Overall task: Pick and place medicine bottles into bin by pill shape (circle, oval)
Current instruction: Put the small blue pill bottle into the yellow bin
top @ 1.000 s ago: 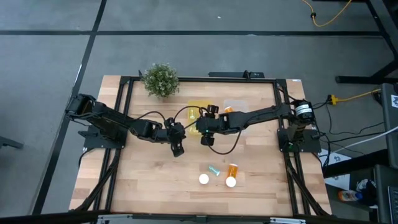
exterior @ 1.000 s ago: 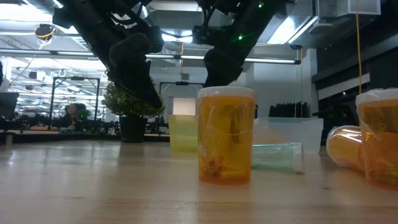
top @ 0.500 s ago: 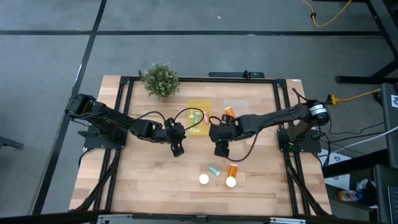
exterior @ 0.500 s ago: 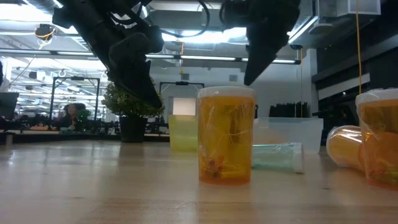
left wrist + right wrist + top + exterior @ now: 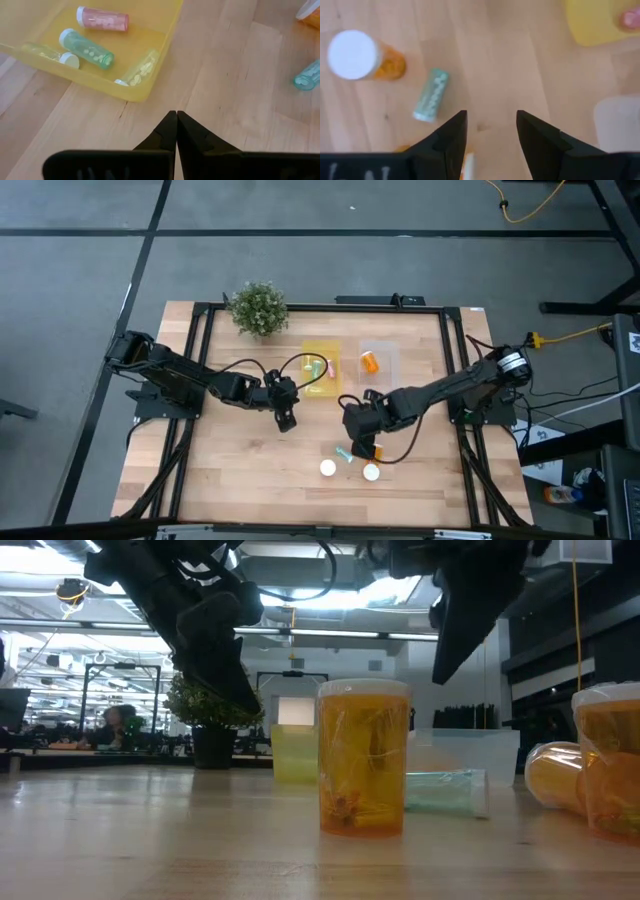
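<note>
1. Wooden planks make up the tabletop (image 5: 230, 460), pale and smooth, with a green potted plant (image 5: 259, 308) near its far edge on the left side
2. Toward the left, the left gripper (image 5: 285, 418) hovers over bare wood near the middle, its fingers pressed together and holding nothing
3. Just beyond it, at the middle of the far edge, sits the yellow bin (image 5: 150, 60), a shallow translucent plastic tray already holding slim vials: a pink one (image 5: 102, 19), a teal one (image 5: 86, 48) and two cream ones lying flat
4. Right of that stands the clear bin (image 5: 380, 360) with one orange bottle (image 5: 371, 361) inside
5. Nearer the front edge, right of centre, the right gripper (image 5: 490, 131) hangs with its fingers partly spread and empty, over the loose bottles
6. Below it lie a teal vial (image 5: 431, 95) on its side, an upright orange bottle with white cap (image 5: 362, 56), and another orange bottle (image 5: 371, 470) beside them
7. These bottles look light, rigid and slick; the round sides may roll, so pinching across the body below the cap seems safest
</note>
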